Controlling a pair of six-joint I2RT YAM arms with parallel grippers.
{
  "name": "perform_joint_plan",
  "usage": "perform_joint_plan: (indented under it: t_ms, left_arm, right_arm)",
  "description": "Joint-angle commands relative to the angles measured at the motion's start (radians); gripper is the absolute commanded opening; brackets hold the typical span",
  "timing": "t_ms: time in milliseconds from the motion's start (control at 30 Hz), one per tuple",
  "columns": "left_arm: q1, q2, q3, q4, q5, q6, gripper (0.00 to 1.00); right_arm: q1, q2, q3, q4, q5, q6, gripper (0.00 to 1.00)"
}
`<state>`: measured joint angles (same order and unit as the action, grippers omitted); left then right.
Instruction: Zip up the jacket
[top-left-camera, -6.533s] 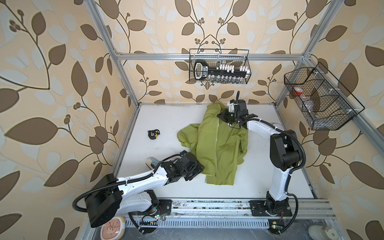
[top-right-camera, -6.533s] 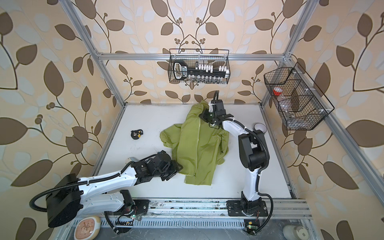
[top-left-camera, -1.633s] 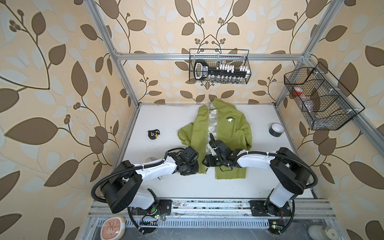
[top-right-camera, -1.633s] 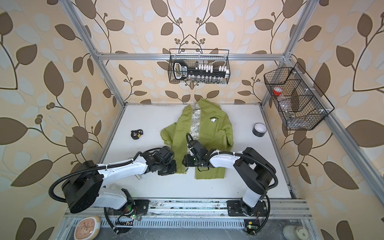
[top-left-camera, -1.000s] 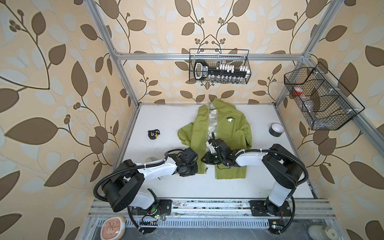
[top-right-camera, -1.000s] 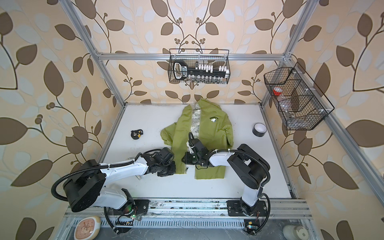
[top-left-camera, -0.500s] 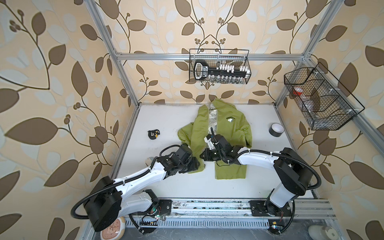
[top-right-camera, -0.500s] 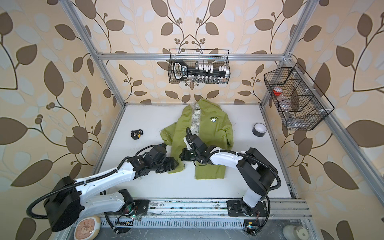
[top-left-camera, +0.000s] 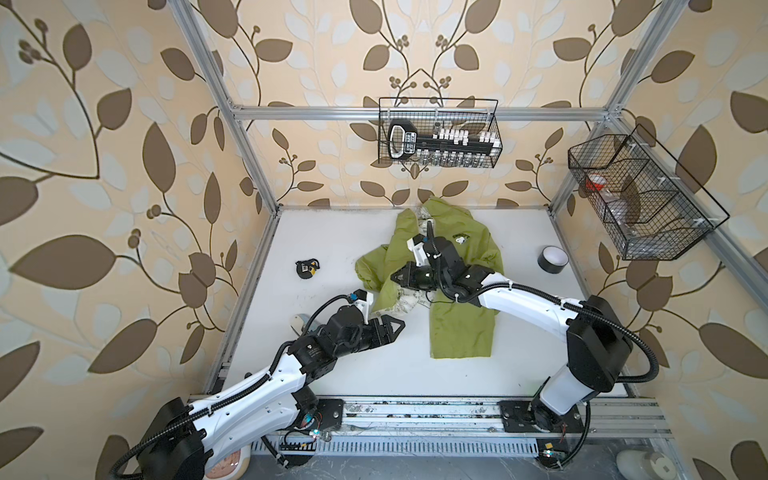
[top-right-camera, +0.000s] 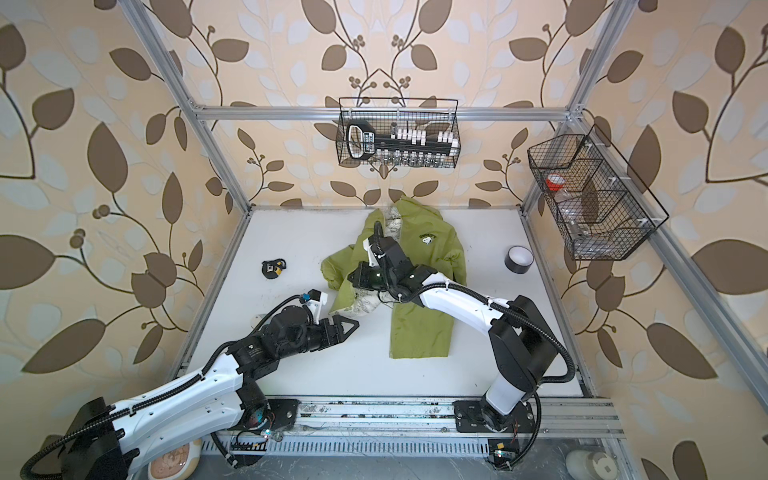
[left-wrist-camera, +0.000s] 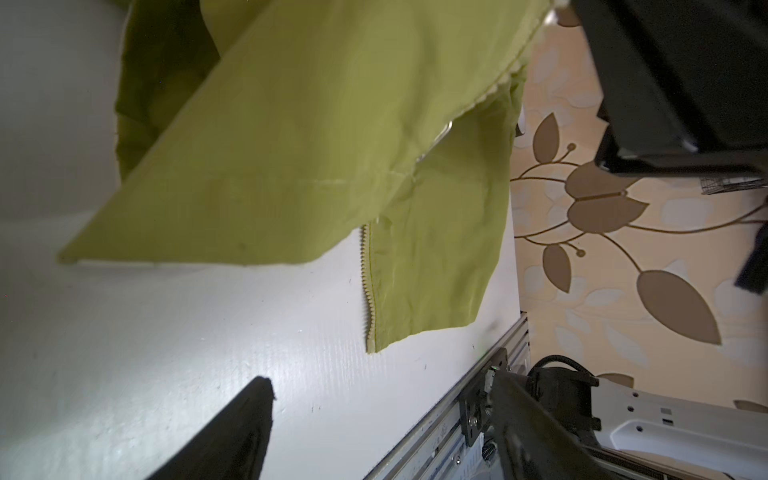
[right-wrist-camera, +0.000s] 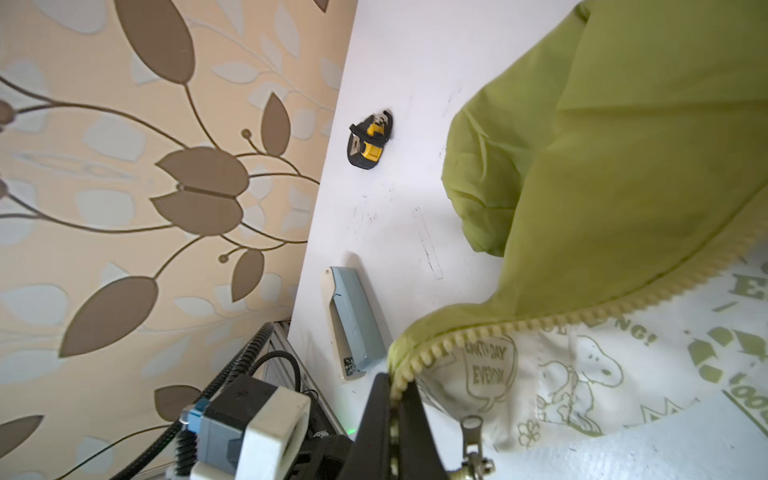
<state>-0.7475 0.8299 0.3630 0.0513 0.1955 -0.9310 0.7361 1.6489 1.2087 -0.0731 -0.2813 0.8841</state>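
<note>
Pinching the jacket (top-left-camera: 461, 328) by its toothed zipper edge (right-wrist-camera: 540, 320), the right gripper (right-wrist-camera: 391, 384) is closed.
The left gripper (top-left-camera: 392, 327) is open, empty, over the smooth white table (top-left-camera: 374, 374).

My left arm (top-left-camera: 266, 386) stretches low from the near rail toward the middle, wrist about level. My left gripper (top-left-camera: 398, 325) hovers well above the table, jaws spread wide with nothing between them. My right arm (top-left-camera: 528, 307) bends at the elbow, forearm sloping down and across to the left. My right gripper (top-left-camera: 395, 277) points left, fingers (right-wrist-camera: 376, 415) pinched tight on the jacket (right-wrist-camera: 623, 145), holding its edge up.
</note>
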Motion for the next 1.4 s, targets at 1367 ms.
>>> perform_joint_plan:
  t_ms: [1367]
  left_arm:
    - [0.058,0.365,0.161,0.616,0.0,0.104,0.69]
  right_arm:
    - [-0.139,-0.209,-0.161,0.026,-0.103,0.107,0.0]
